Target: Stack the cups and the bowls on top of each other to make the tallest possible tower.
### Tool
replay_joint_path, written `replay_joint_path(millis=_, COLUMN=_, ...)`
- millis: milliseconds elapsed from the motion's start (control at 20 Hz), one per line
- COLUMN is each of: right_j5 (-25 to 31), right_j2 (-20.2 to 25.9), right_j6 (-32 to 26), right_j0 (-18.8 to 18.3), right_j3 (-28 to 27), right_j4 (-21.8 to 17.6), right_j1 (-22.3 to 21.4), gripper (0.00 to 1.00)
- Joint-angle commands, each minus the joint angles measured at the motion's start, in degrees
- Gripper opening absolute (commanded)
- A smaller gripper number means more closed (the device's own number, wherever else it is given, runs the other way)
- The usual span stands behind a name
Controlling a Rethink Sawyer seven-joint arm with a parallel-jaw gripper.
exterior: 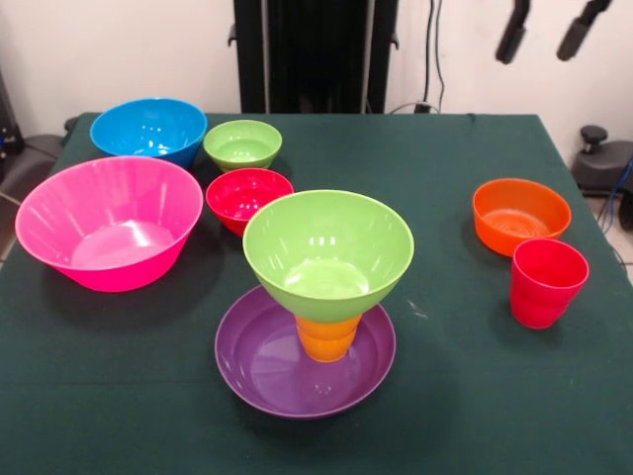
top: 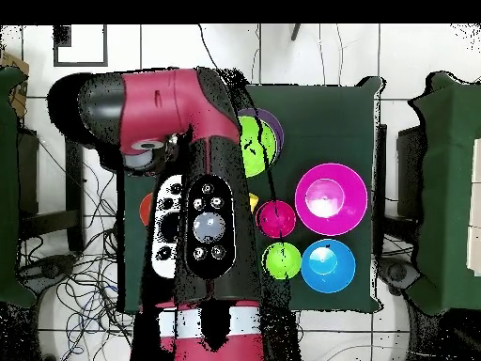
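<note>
Front view: large lime green bowl [exterior: 328,252] sits on orange cup [exterior: 328,337], inside purple bowl [exterior: 259,358]
Jaws: open, empty

Bulky glossy crimson arm [top: 178,94] with black joints, grey round cap, black button panel [top: 209,228], white panel alongside

Front view looks down at a slant across the green table [exterior: 475,396], facing the pedestal [exterior: 315,54], close on the bowls. Overhead view looks straight down from high, base at bottom, the arm [top: 202,188] covering much. Both share tabletop, pink bowl [exterior: 109,223] [top: 331,198], blue bowl [exterior: 148,129] [top: 328,266]; gripper visible at top right of the front view, well away from both bowls.
</note>
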Motion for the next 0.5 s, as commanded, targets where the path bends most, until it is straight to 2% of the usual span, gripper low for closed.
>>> replay_joint_path(millis=50, right_j5=-5.7, right_j2=1.4, right_j6=14.3, right_j0=2.4, right_j3=-0.2, right_j4=-0.8, right_j1=8.7, gripper=1.0)
replay_joint_path(millis=250, right_j5=-10.0, right_j2=0.4, right_j6=14.3, right_j0=2.7, right_j3=0.1, right_j4=-2.4, right_j1=10.3, gripper=1.0)
replay_joint_path(millis=500, right_j5=-15.0, right_j2=-0.6, right_j6=14.0, right_j0=2.7, right_j3=2.7, right_j4=-3.5, right_j1=10.1, gripper=1.0)
